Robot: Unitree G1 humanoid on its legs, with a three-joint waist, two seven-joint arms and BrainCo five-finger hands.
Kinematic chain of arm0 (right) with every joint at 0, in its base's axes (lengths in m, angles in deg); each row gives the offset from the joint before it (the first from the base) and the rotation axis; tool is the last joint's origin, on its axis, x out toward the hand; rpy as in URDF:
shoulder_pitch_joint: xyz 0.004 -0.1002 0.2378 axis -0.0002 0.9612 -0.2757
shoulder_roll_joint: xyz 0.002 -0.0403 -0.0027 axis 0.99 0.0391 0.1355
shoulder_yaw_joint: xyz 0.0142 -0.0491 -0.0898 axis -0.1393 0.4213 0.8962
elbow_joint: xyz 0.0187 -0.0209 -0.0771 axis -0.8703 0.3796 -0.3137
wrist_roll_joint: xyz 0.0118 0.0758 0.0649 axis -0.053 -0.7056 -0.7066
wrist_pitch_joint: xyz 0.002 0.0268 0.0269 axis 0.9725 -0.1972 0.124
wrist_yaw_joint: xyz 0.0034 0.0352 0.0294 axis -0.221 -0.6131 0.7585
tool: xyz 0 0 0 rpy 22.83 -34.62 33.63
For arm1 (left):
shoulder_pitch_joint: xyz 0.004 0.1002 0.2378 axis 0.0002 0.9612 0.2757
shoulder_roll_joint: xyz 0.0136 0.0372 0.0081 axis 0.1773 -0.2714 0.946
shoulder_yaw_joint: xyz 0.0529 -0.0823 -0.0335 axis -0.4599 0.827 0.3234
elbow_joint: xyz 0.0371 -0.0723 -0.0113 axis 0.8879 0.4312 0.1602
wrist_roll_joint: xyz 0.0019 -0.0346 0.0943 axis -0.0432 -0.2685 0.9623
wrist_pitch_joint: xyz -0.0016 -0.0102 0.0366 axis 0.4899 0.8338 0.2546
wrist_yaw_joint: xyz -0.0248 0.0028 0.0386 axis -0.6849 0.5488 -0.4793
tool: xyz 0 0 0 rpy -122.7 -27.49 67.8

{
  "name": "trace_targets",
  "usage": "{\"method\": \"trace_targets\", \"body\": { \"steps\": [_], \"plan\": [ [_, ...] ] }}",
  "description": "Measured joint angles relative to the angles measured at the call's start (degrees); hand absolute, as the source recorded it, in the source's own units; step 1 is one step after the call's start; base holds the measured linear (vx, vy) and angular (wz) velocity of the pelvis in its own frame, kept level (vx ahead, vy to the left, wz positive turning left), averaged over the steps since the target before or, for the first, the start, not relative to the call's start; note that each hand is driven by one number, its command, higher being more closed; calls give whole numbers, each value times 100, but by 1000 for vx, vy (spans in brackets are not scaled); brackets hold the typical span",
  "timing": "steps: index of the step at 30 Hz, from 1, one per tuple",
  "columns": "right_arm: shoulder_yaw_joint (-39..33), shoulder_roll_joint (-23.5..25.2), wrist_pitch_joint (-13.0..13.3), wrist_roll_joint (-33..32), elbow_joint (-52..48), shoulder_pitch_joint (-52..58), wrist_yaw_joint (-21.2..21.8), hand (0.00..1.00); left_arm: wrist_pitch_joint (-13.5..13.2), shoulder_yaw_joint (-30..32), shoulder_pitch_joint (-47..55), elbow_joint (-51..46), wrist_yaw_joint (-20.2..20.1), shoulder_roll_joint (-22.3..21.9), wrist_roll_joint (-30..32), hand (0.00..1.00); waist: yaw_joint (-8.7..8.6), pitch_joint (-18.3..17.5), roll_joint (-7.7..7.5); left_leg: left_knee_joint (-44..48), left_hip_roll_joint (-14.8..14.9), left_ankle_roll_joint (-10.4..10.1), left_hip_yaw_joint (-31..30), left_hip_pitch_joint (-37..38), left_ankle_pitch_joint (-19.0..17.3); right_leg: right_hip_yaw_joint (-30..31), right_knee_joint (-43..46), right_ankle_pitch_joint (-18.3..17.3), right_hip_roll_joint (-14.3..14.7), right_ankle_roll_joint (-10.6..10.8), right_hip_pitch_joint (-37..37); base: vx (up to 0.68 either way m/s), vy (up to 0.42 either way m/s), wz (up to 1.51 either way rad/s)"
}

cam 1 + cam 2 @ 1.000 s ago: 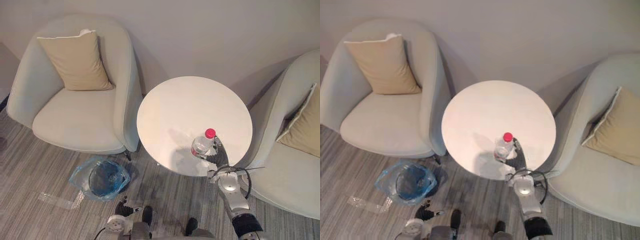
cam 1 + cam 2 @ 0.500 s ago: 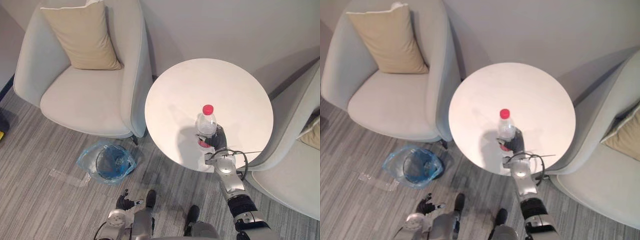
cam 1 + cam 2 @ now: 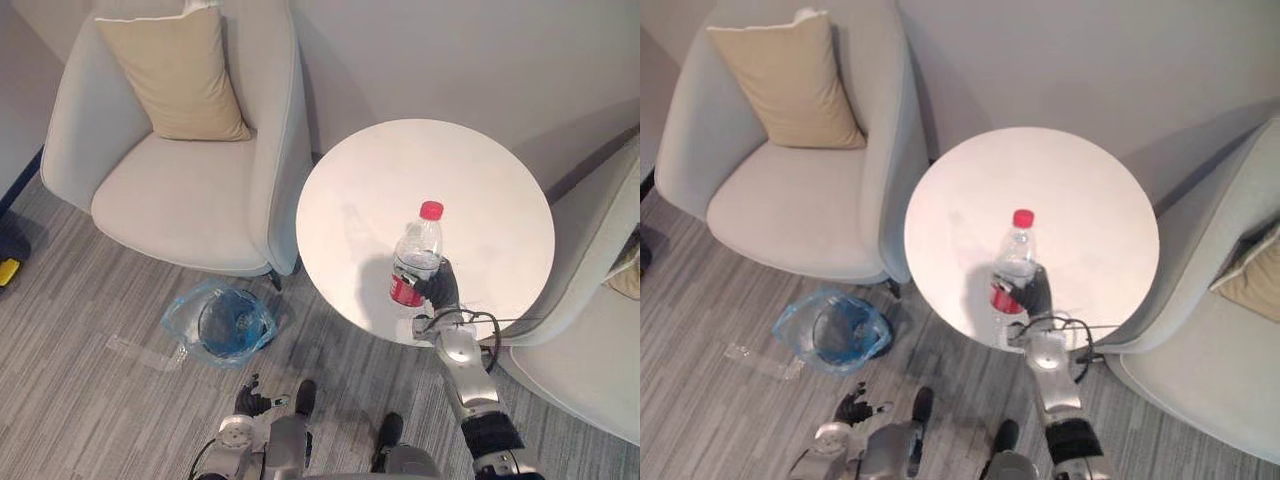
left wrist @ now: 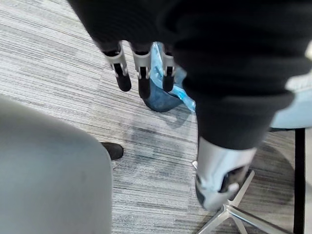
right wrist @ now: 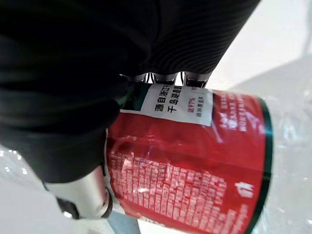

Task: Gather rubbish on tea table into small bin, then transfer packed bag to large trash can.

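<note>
Right wrist view: clear plastic bottle (image 5: 195, 180)

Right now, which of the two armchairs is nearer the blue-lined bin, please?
The armchair on the robot's left: the bin sits by its front, while the other armchair stands past the table.

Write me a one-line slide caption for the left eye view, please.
Right hand grips a clear, red-capped plastic bottle over the round white table; a blue-bagged small bin sits on the floor.
</note>
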Motion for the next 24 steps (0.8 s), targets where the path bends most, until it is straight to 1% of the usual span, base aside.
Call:
{"method": "trace_targets", "body": {
  "steps": [4, 5, 11, 13, 14, 16, 19, 21, 23, 24],
  "plan": [
    [0, 92, 25, 114, -611, 580, 25, 100, 37, -66, 0, 84, 0, 18, 33, 0, -156, -19, 7, -35, 12, 3, 151, 117, -12, 209, 13, 2, -12, 17, 3, -82, 21, -22],
    [-3, 129, 25, 118, -712, 695, 34, 100, 55, -119, 0, 84, 1, 31, 35, 0, -166, -19, 7, -54, 25, 2, 179, 153, -12, 248, 15, 8, -7, 27, 3, -103, 14, -21],
    [79, 206, 34, 333, -1029, 1315, 99, 100, 93, -237, 25, 274, 3, 35, 117, 0, -221, -424, -28, -102, 83, -5, 310, 198, -16, 432, -9, 66, 34, 56, -75, -57, 7, -14],
    [120, 214, 35, 377, -1037, 1340, 97, 100, 95, -266, 24, 296, 5, 42, 118, 0, -234, -447, -39, -105, 96, -5, 362, 270, -16, 474, -24, 80, 44, 53, -22, -26, -1, -14],
    [127, 259, 35, 564, -1038, 1380, 82, 100, 94, -337, 26, 306, 13, 55, 118, 0, -234, -461, -41, -120, 98, -6, 410, 380, -16, 516, -55, 95, 46, 54, 69, -41, 1, -15],
    [196, 334, 37, 743, -1044, 1437, -12, 100, 93, -377, 53, 347, 17, 58, 117, 0, -253, -549, -37, -136, 97, -5, 429, 409, -16, 536, -131, 142, 51, 56, 109, -39, 2, -9],
    [261, 386, 65, 866, -1291, 1606, -145, 100, 94, -392, 60, 366, 104, 57, 114, 0, -267, -574, -33, -138, 90, -6, 396, 394, -11, 513, -158, 174, 52, 57, 119, -44, 0, 4],
    [288, 380, 87, 1004, -1391, 1628, -184, 100, 92, -394, 63, 386, 113, 60, 115, 0, -275, -584, -28, -103, 60, -14, 253, 303, 13, 374, -170, 177, 47, 59, 119, -52, -10, 30],
    [305, 327, 138, 1007, -1440, 1598, -251, 100, 87, -441, 60, 392, 115, 57, 114, 0, -273, -599, -1, -72, 49, -29, 48, 89, 92, 167, -127, 166, 39, 49, 54, -45, -25, 55],
    [335, 254, 161, 1006, -1440, 1542, -270, 100, 79, -447, 62, 361, 114, 46, 112, 0, -268, -598, 25, -72, 77, -49, -34, -70, 168, 57, -56, 152, 41, 33, -112, -63, -33, 58]
  ]
}}
